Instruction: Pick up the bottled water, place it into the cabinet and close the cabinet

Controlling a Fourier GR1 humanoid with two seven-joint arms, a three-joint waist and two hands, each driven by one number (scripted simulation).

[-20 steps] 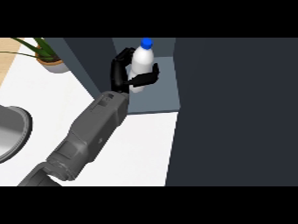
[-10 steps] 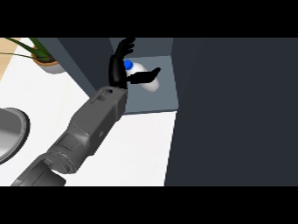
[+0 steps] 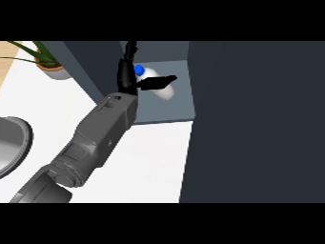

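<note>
The bottled water (image 3: 167,92), white with a blue cap, is inside the open cabinet on its grey shelf (image 3: 162,112). It leans, with the cap toward the upper left. My left hand (image 3: 126,80) is in the cabinet opening just left of the bottle. Its fingers point straight up and away, and its thumb sticks out to the right across the bottle's upper part. The hand is open and no finger curls round the bottle. My right hand shows nowhere.
A large dark cabinet face (image 3: 263,119) fills the right side of the view. A potted plant (image 3: 52,67) stands at the back left of the white counter (image 3: 151,162). A grey round vessel (image 3: 3,147) sits at the left edge.
One second ago my left hand was curled round the upright bottle. It has since straightened its fingers and let go, and the bottle now rests lower on the shelf, leaning.
</note>
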